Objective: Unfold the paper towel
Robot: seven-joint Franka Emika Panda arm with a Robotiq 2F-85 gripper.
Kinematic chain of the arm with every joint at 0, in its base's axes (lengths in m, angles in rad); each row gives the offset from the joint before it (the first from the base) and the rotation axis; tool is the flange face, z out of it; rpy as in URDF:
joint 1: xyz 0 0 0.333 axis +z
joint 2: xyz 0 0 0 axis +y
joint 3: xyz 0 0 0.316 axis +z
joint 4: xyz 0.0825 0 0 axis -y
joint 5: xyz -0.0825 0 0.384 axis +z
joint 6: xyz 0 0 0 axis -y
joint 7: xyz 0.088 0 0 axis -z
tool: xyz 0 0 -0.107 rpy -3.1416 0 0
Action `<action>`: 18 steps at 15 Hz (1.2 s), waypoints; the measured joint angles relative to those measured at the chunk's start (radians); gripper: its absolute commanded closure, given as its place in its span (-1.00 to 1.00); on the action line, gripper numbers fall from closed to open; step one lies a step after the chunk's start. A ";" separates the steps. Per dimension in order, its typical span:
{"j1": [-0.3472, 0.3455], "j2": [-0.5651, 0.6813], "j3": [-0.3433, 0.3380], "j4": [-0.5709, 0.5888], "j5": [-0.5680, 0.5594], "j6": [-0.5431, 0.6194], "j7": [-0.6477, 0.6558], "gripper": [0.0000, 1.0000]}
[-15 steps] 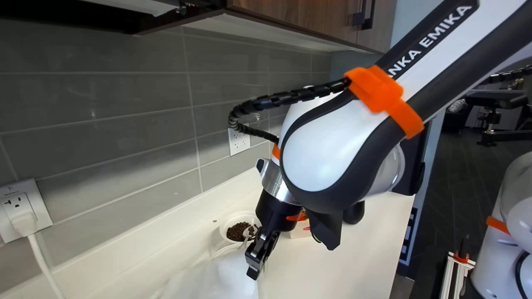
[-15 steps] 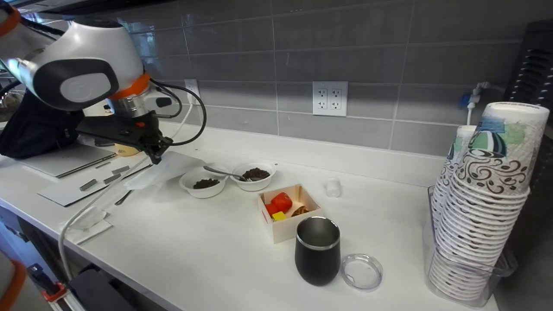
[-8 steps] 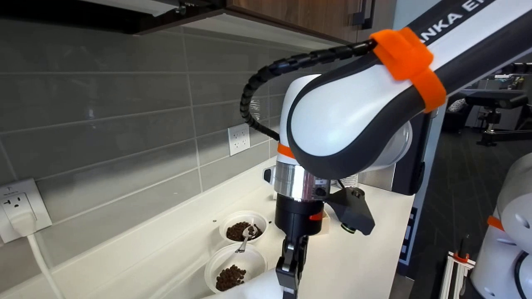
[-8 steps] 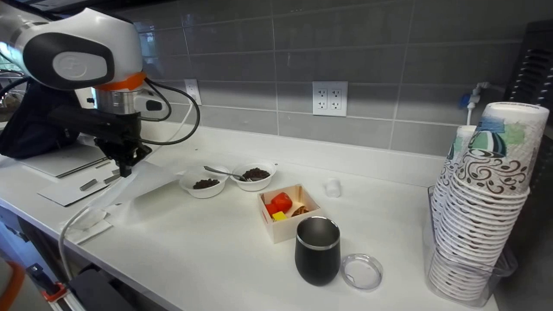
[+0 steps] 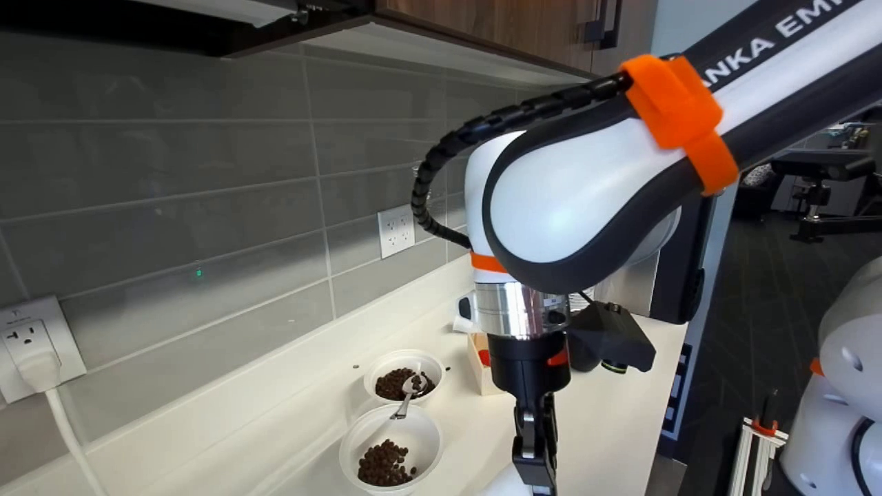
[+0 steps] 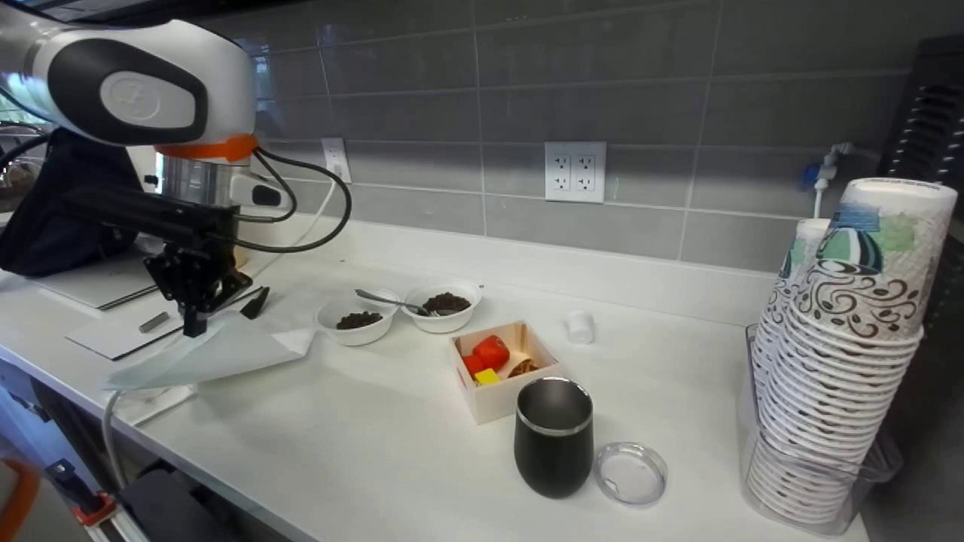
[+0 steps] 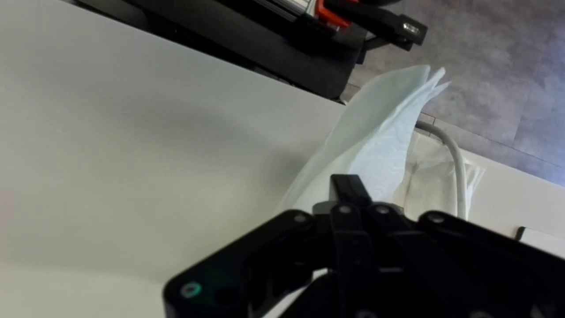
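While it is hanging in layers, a folded white paper towel [image 7: 384, 145] is awaiting opening

As the closed black two-fingered gripper [image 6: 194, 324] is pinching it in the lower left of an exterior view, the towel is hanging above the white countertop [image 6: 361, 452], one corner drooping near a white round bowl [image 6: 360, 338]. How many layers the gripper is holding cannot be told. Toward the upper right of the wrist view, loose edges are fanning apart, offering a likely place to begin. Good unfolding is probably calling for lowering the sheet, letting go, then drawing one outer ply slowly open, away from the bowl and the curving white cable [image 7: 454, 163]; tugging is risking a tear. At the upper right of an exterior view, the white-and-black arm link [image 5: 778, 89] is showing "ANKA EMIK", the rest being hidden by an orange strap [image 5: 679, 114] or cut off. Brown-swirled white paper cups [image 6: 836, 399], far right of an exterior view, are carrying no readable brand.
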 measured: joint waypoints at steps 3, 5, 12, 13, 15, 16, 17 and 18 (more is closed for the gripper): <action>-0.058 0.008 0.029 -0.007 -0.046 -0.024 0.007 1.00; -0.109 0.016 0.058 -0.010 -0.067 -0.024 0.007 1.00; -0.278 0.032 0.206 -0.011 -0.095 0.065 0.007 1.00; -0.301 0.034 0.232 -0.011 -0.095 0.087 0.007 1.00; -0.351 0.035 0.288 -0.011 -0.095 0.128 0.007 1.00; -0.376 0.035 0.317 -0.011 -0.095 0.145 0.008 1.00; -0.403 0.035 0.348 -0.011 -0.095 0.163 0.010 1.00; -0.429 0.035 0.377 -0.011 -0.095 0.179 0.012 1.00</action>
